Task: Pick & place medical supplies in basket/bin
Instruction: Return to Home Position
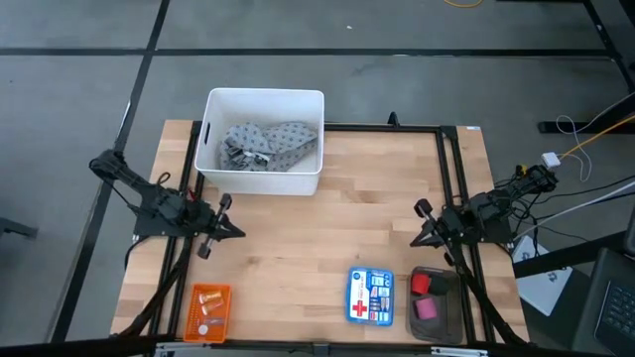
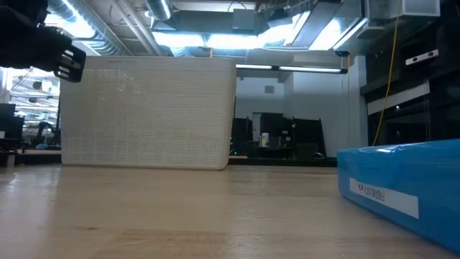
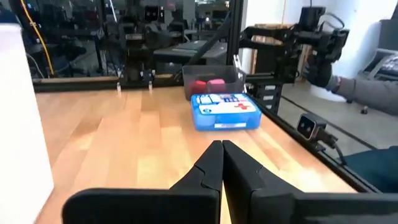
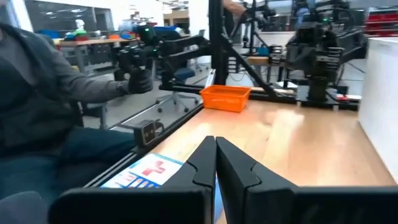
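The grey-blue patterned cloth [image 1: 266, 145] lies crumpled inside the white bin [image 1: 220, 103] at the table's far side. A red piece [image 1: 420, 283] and a pink piece [image 1: 426, 308] sit in a dark clear tray [image 1: 444, 329] near the near right corner; they also show in the left wrist view [image 3: 207, 86]. Small tan-gold pieces [image 1: 209, 308] lie in an orange basket [image 1: 222, 294] near the near left corner. My left gripper [image 1: 236, 231] hangs shut over the table's left side, my right gripper [image 1: 418, 239] shut over the right side; both touch nothing.
A blue first-aid box [image 1: 370, 297] lies flat near the near edge, left of the dark tray. A black frame [image 1: 443, 159] runs around the table top. A person sits beyond the table's near side [image 4: 43, 106]. Bare wood stretches between the two grippers.
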Robot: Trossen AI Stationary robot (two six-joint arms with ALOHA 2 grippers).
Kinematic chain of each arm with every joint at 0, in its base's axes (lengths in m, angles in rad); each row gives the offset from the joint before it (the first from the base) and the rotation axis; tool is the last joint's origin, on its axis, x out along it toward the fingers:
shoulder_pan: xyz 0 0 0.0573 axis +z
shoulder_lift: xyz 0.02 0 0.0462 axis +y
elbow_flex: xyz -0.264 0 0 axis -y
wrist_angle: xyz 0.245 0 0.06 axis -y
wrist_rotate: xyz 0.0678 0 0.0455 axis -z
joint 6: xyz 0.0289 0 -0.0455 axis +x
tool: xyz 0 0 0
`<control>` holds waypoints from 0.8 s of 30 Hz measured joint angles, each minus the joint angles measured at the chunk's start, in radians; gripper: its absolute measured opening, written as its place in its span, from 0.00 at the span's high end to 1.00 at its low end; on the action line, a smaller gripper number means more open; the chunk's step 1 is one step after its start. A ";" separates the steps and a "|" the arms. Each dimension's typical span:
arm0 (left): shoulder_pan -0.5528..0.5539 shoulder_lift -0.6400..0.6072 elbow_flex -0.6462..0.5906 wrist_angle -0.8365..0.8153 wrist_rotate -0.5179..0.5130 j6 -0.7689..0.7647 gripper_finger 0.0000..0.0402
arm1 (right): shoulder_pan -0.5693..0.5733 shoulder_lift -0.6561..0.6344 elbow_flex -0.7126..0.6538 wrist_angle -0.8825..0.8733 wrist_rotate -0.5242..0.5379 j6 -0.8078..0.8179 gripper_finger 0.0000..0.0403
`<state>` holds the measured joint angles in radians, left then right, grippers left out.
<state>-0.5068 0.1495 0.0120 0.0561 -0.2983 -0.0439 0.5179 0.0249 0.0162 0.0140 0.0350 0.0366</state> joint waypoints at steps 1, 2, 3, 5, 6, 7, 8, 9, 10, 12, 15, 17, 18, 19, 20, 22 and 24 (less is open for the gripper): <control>0.006 0.008 0.000 -0.001 0.006 -0.008 0.98 | 0.000 0.001 0.000 0.001 -0.004 0.006 0.97; 0.010 0.016 0.000 -0.001 0.007 -0.010 0.99 | 0.000 0.001 0.000 0.001 -0.002 0.017 0.97; 0.015 0.024 -0.001 -0.002 0.007 -0.011 0.99 | 0.000 0.001 0.000 0.001 -0.001 0.026 0.97; 0.032 0.035 -0.001 -0.002 0.007 -0.013 0.99 | 0.000 -0.005 0.000 0.001 -0.005 0.032 0.97; 0.041 0.038 -0.001 -0.002 0.007 -0.013 0.99 | 0.000 -0.007 0.000 0.001 -0.008 0.031 0.97; 0.052 0.038 -0.001 -0.003 0.011 -0.014 0.99 | 0.000 -0.010 0.000 0.001 -0.013 0.030 0.97; 0.063 0.038 -0.001 -0.004 0.016 -0.019 0.99 | 0.000 -0.014 0.000 0.001 -0.018 0.031 0.97; 0.075 0.038 -0.001 -0.005 0.023 -0.023 0.99 | 0.000 -0.021 0.000 0.001 -0.022 0.031 0.97; 0.089 0.038 -0.001 -0.006 0.035 -0.028 0.98 | 0.000 -0.026 0.000 0.004 -0.024 0.032 0.97; 0.119 0.038 -0.001 -0.012 0.067 -0.032 0.98 | 0.000 -0.025 0.000 0.032 -0.017 0.031 0.97; 0.174 0.038 -0.001 -0.024 0.146 -0.030 0.98 | 0.000 -0.025 0.000 0.063 0.036 0.034 0.97; 0.210 0.038 -0.001 -0.030 0.185 -0.024 0.99 | 0.000 -0.025 0.000 0.078 0.075 0.048 0.97; 0.227 0.038 -0.001 -0.032 0.198 -0.023 0.99 | 0.000 -0.025 0.000 0.086 0.084 0.055 0.97; 0.242 0.038 -0.001 -0.033 0.209 -0.017 0.99 | 0.000 -0.025 0.000 0.086 0.084 0.057 0.97; 0.256 0.038 -0.001 -0.032 0.215 -0.008 0.98 | 0.000 -0.025 0.000 0.082 0.077 0.056 0.97; 0.278 0.038 -0.001 -0.022 0.214 0.016 0.98 | 0.000 -0.025 0.000 0.083 0.058 0.048 0.97; 0.295 0.038 -0.002 0.009 0.225 0.037 0.98 | 0.000 -0.025 0.000 0.074 0.054 0.045 0.97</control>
<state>-0.2116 0.1871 0.0105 0.0655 -0.0733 -0.0072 0.5179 -0.0006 0.0162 0.0884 0.0895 0.0818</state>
